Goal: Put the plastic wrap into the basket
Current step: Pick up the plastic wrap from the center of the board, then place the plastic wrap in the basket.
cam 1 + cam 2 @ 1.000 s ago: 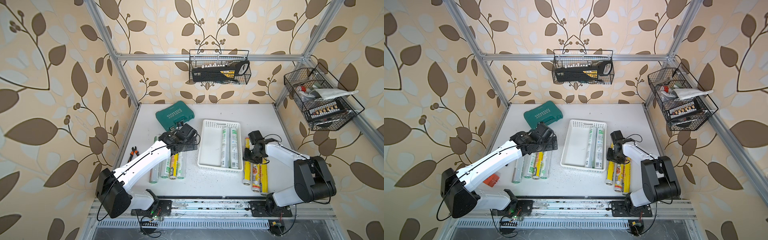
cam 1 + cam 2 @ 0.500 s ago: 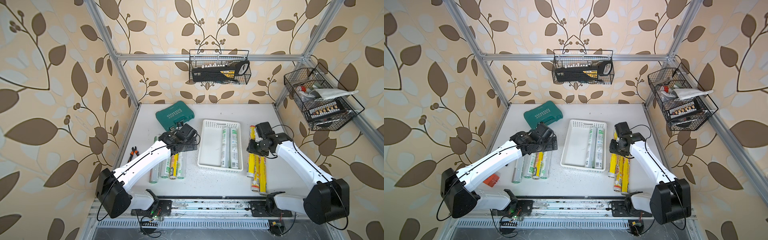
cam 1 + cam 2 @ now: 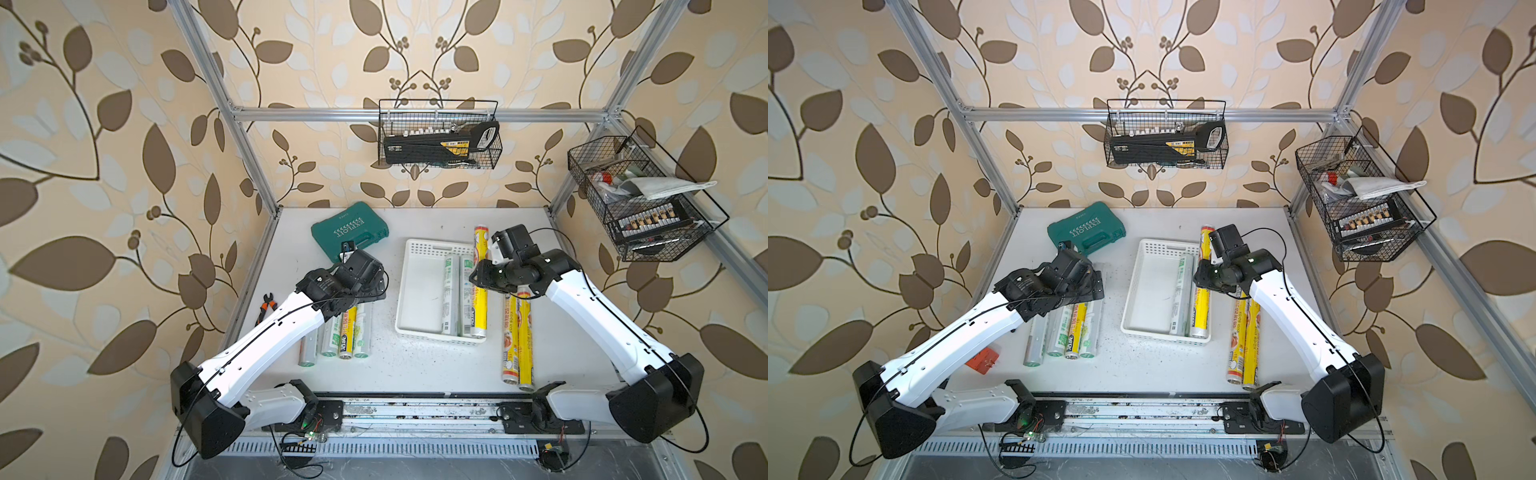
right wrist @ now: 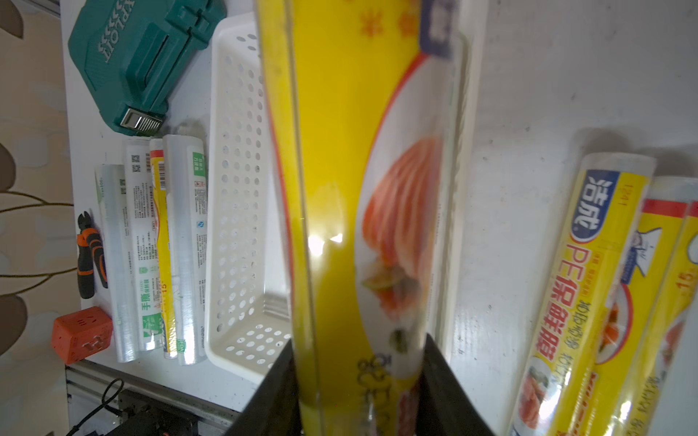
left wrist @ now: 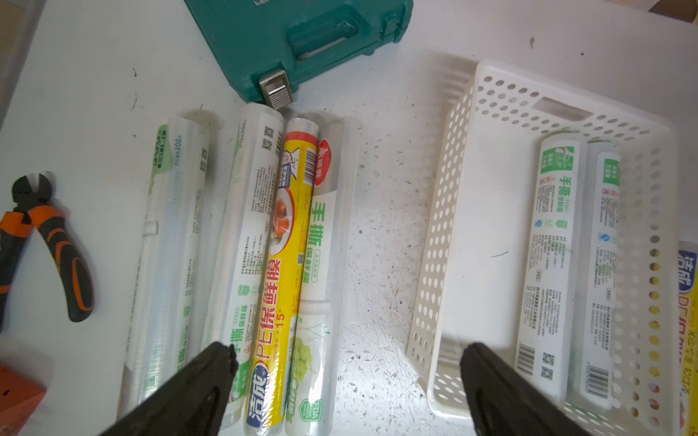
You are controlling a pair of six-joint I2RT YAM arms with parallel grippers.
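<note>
Plastic wrap (image 5: 279, 264), nine rolls: likely light, stiff, glossy-slippery; best gripped mid-length. Yellow roll (image 3: 481, 249) clamped in right gripper (image 4: 360, 377) over the right wall of the basket (image 3: 419, 249), beside two silvery rolls (image 3: 457, 291) inside. Left gripper (image 5: 347, 362) jaws wide apart, empty, above four rolls (image 3: 345, 332) near the left edge of the tabletop (image 3: 415, 365); two yellow rolls (image 3: 517, 332) near its right edge. Tabletop white, scuffed, speckled; walls (image 3: 124, 166) close in

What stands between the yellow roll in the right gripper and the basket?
Nothing visible. The right gripper holds the yellow roll at the basket's right wall; two silvery-white rolls lie inside along that side; its left half is bare.
</note>
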